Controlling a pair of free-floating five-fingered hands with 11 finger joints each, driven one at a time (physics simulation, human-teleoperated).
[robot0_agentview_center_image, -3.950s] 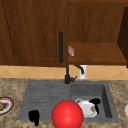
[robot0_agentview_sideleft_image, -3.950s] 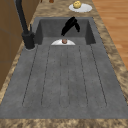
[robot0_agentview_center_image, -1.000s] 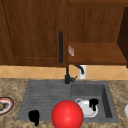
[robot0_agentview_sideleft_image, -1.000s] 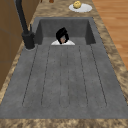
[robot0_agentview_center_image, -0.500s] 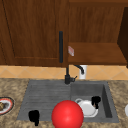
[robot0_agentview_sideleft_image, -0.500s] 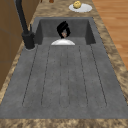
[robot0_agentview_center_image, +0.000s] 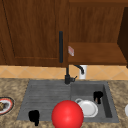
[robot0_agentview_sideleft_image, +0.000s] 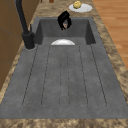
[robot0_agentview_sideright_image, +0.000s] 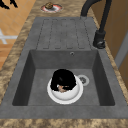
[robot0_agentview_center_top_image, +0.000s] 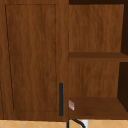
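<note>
The right hand (robot0_agentview_center_image: 98, 96) has been shifted right and farther back above the white bowl (robot0_agentview_center_image: 88, 108) in the sink basin (robot0_agentview_center_image: 107, 100), fingers curled downward, a small brownish-pink item held.

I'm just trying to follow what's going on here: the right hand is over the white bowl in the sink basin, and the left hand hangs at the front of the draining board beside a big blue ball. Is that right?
Nearly. The ball is red, not blue, as the front view shows. The rest holds: the right hand is over the white bowl in the sink basin, and the left hand hangs at the draining board's front.
</note>
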